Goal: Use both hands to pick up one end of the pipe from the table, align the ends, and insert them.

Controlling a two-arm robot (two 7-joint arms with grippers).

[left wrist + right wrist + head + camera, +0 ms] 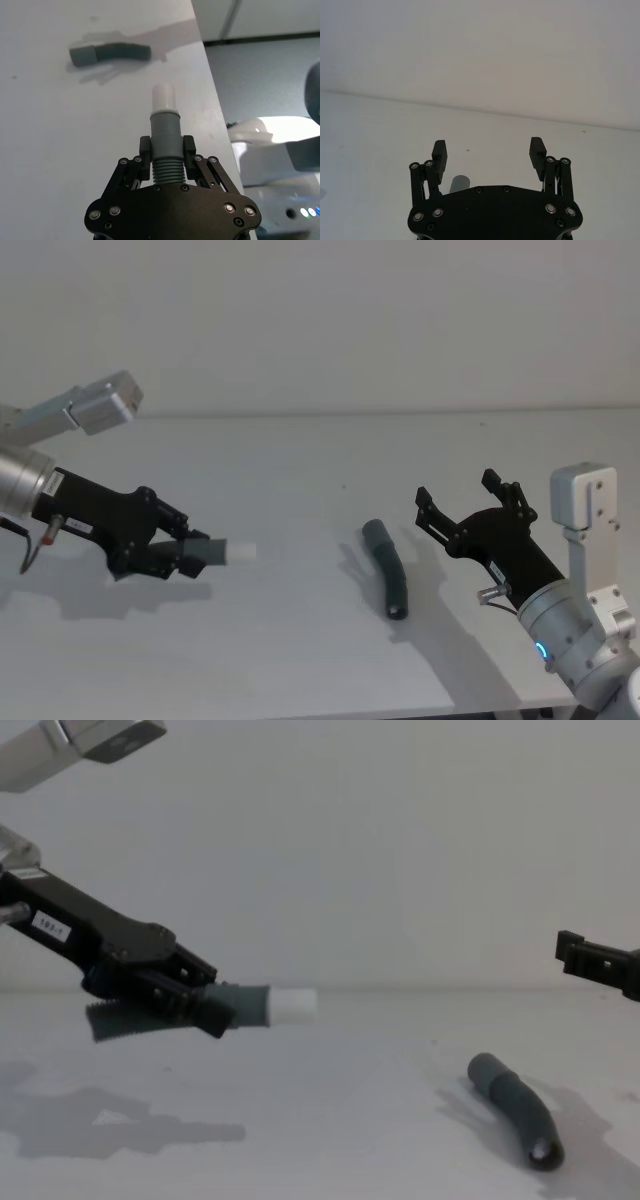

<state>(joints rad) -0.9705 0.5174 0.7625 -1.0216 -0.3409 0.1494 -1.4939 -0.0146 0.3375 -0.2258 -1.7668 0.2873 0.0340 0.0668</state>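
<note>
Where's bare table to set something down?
Bare table: between the left pincer, holding the white-tipped hose piece, and the loose hose piece; far strip along the wall. Crowded where the open right pincer hovers beside the loose hose piece.

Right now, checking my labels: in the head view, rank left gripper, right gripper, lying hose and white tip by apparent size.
Largest: left gripper and right gripper, alike.
Then lying hose.
Smallest: white tip.
</note>
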